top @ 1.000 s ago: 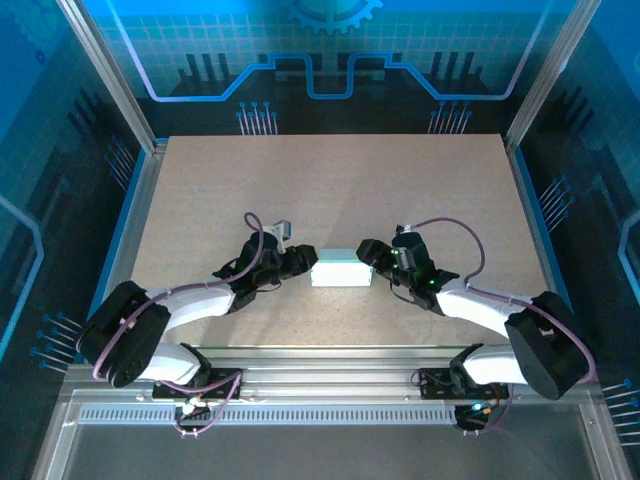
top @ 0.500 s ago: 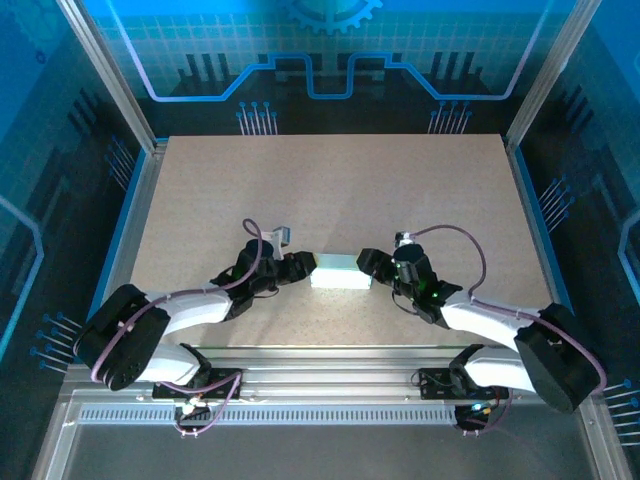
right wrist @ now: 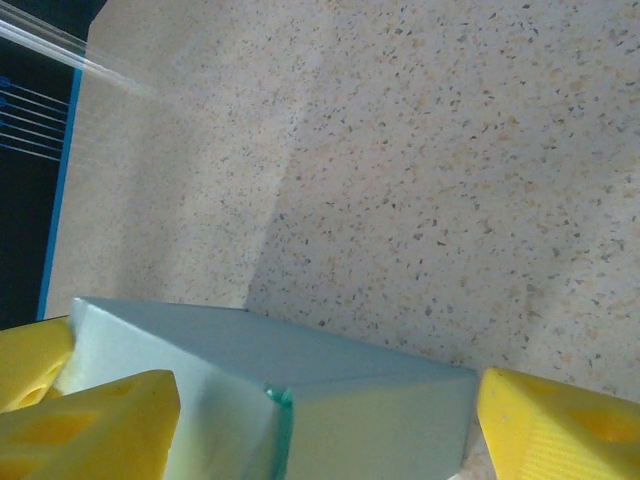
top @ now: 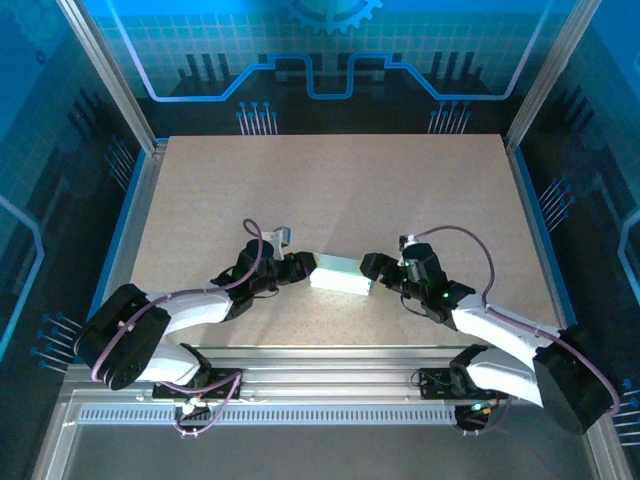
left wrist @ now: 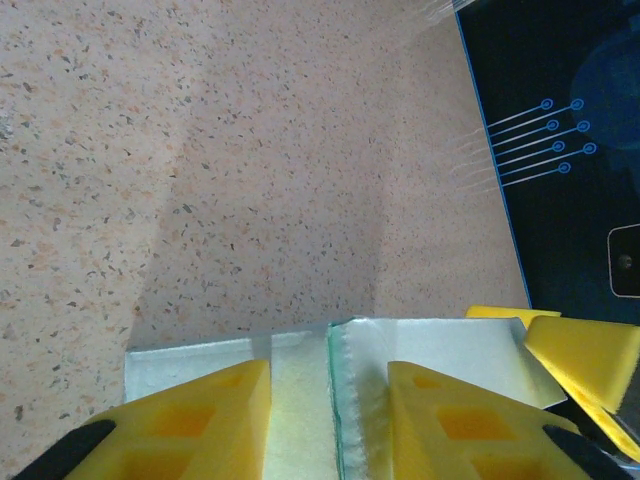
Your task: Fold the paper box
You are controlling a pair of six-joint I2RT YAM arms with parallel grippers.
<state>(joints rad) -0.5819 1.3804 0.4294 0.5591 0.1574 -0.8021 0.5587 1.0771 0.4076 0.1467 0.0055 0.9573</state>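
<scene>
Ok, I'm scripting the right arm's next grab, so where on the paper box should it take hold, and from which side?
I'd take the paper box by its short right end, coming in level from the right along its length. It is held above the table, and the right gripper straddles that end, fingers apart.

One paper box (top: pixel 340 273), one table (top: pixel 330 190), two claws: left claw (top: pixel 305 266), right claw (top: pixel 372 268).
</scene>
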